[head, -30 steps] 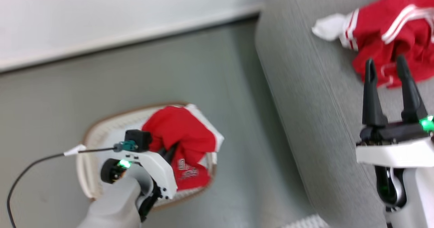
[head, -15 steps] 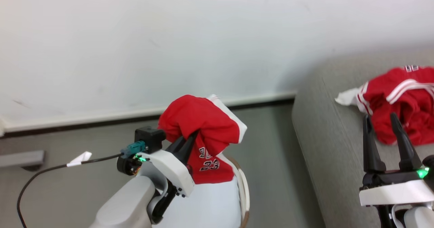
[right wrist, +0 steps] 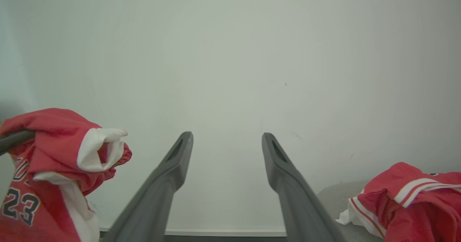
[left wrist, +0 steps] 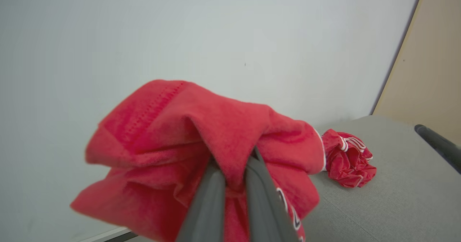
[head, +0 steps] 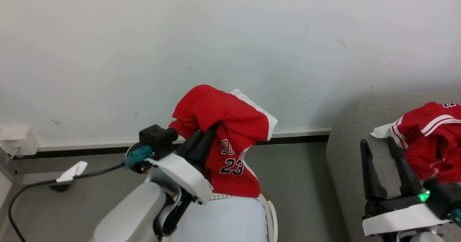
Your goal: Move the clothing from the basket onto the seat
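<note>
One red number-23 jersey (head: 230, 126), in the basket (head: 272, 213) a second ago, now hangs above it pinched in the left gripper's (head: 210, 133) closed fingers, ready for the grey sofa (head: 345, 155), where another red garment (head: 432, 144) lies by the wide-open, empty right gripper (head: 377, 141).

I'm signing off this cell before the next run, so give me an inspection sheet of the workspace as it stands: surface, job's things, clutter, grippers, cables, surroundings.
Surface: grey seat, with a striped red garment lying crumpled on it.
Job's things: red garment numbered 23 held in the air, basket below it in the head view; not yet on the seat.
Clutter: flat grey strip on the floor by the wall.
Grippers: left gripper shut on the red garment numbered 23; right gripper open, empty.
Cables: black cable with a white tag trails from the left wrist.
Surroundings: white wall, grey floor, white box low on the wall.
</note>
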Robot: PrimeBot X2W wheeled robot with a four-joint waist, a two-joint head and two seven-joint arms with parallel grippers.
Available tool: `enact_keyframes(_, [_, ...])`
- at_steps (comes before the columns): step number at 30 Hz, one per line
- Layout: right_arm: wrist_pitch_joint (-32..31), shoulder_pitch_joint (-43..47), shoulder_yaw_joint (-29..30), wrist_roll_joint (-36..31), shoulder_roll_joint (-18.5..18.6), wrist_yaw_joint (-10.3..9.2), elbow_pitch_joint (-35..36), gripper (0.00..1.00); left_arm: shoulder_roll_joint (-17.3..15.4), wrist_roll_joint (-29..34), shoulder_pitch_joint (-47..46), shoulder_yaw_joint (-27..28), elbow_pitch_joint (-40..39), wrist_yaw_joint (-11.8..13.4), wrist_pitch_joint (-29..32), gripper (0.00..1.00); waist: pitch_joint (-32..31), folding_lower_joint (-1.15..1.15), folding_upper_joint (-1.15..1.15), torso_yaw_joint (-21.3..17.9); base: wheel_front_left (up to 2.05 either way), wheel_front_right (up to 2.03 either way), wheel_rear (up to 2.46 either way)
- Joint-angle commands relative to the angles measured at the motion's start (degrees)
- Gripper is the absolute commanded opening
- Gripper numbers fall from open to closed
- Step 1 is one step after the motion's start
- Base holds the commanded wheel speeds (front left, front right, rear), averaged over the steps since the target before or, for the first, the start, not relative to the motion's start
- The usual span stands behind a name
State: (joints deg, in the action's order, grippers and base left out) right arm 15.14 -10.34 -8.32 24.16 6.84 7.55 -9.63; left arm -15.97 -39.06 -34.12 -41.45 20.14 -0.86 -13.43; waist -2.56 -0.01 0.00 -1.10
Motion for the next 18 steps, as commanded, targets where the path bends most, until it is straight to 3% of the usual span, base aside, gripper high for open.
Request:
enact_keyframes(1, [0.0, 0.4, -0.5, 0.1, -0.1, -0.13, -0.3, 1.00, -0.6, -0.2, 0.9, 0.1, -0.7, 0.3, 0.2, 0.00, 0.0, 0.01, 0.00, 0.0, 0.00, 0.00, 0.00])
enact_keyframes(7, [0.0, -0.7, -5.3, 1.1, 0.6, -0.13, -0.9, 1.00, -0.8, -0.9, 1.7, -0.1, -3.4, 1.0, 1.1, 0.00, 0.1, 0.01, 0.00, 0.0, 0.00, 0.00, 0.00])
enact_keyframes(18, [0.0, -5.8, -25.2, 6.2, 0.7, -0.13, -4.9, 1.00, 0.2, -0.3, 0.5, -1.6, -4.7, 0.9, 2.1, 0.00, 0.4, 0.01, 0.00, 1.5, 0.00, 0.00, 0.00])
